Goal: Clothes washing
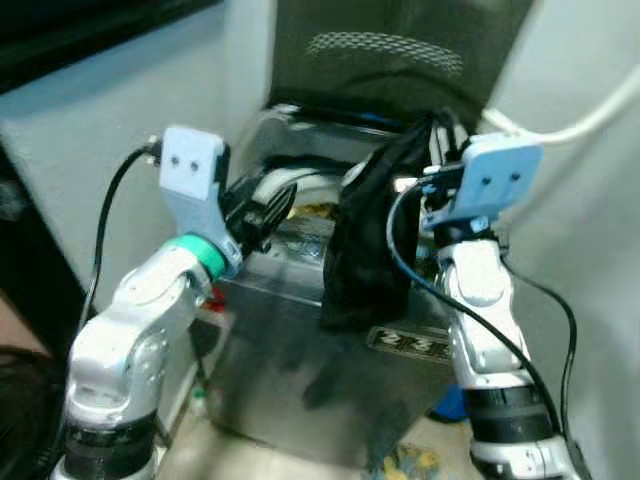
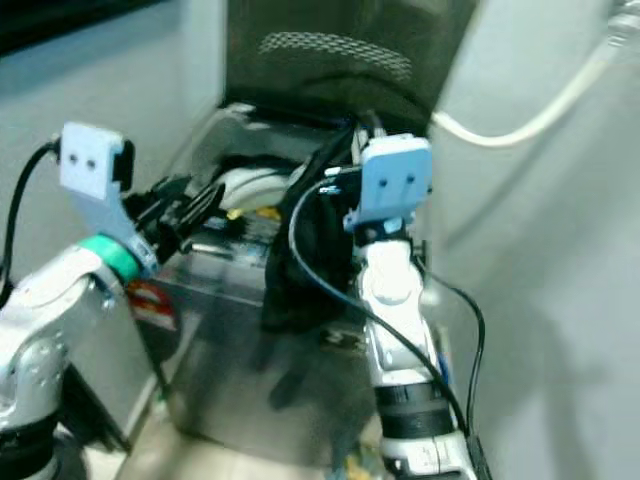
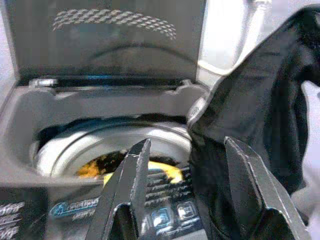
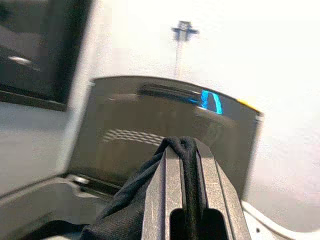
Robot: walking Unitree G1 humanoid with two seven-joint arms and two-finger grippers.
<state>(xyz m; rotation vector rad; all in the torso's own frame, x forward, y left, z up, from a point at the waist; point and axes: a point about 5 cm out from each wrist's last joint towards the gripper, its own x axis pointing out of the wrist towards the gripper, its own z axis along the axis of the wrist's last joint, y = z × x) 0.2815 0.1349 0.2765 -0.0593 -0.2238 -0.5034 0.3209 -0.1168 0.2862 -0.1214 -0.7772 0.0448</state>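
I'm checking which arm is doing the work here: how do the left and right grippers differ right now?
The right gripper is shut on the black garment, which hangs down the washing machine's front; the left gripper is open and holds nothing. The right gripper is raised beside the open lid; the left gripper sits lower, pointing at the drum opening. Both are over the machine's top.

Both arms reach forward: left gripper (image 3: 187,190) fingers spread apart, right gripper (image 4: 183,165) fingers pinched together.
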